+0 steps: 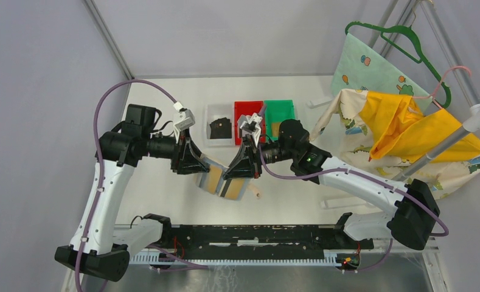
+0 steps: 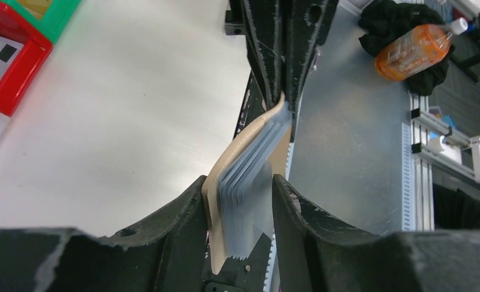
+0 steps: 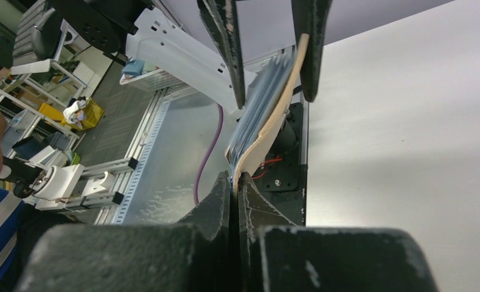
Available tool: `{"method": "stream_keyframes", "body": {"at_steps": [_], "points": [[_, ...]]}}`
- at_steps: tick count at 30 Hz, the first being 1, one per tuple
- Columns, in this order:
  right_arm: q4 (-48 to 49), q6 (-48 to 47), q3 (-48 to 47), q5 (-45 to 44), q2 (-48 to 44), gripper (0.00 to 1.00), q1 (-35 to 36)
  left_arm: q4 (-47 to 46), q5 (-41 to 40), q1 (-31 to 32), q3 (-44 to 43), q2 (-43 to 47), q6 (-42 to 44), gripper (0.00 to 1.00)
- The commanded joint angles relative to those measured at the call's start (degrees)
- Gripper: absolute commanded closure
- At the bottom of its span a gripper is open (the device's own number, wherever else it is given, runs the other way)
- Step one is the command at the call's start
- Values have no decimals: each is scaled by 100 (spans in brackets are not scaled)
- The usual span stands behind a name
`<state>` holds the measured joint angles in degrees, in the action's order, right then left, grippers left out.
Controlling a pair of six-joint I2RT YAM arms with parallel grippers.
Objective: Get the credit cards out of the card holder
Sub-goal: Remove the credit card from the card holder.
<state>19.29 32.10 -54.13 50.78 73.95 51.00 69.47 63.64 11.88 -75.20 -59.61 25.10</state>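
My left end effector (image 1: 202, 172) stands released, its fingers straddling the 9 o'clock end of the card holder (image 1: 228, 182), with slack beside the clear sleeves (image 2: 249, 182). The holder hangs in the air over the counter (image 1: 298, 201), at 6 o'clock from the white bin (image 1: 208, 137). My right end effector (image 1: 242, 173) is clenched on the holder's beige edge at 3 o'clock. I cannot pick out the credit cards among the sleeves. I judge the right should grip firm while the left nips one card's edge, not a sleeve, and draws it straight out.
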Motion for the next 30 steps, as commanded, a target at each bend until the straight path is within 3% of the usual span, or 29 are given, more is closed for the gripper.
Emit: {"method": "stream_keyframes", "body": {"at_steps": [1,6,12,20,21,22,23,30], "points": [[-140,-466,-412,116,-87,100,6,744,271,2,-490,-43,993,52],[-549,-722,-576,142,-80,100,11,1163,-158,4,-606,-92,1692,54],[-568,-726,-634,168,-65,100,5,1168,-452,0,-581,1,1960,56],[-576,-743,-705,199,14,100,67,1314,-479,-1,-647,144,2435,40],[-582,-760,-743,195,46,100,109,1314,-453,-1,-656,170,2509,30],[-582,-777,-798,195,91,100,171,1278,-423,1,-662,194,2541,10],[-611,-807,-844,195,163,100,233,1201,-415,2,-671,230,2535,2],[-1065,-1163,-1296,162,546,100,639,661,-410,1,-852,502,2583,0]]}}
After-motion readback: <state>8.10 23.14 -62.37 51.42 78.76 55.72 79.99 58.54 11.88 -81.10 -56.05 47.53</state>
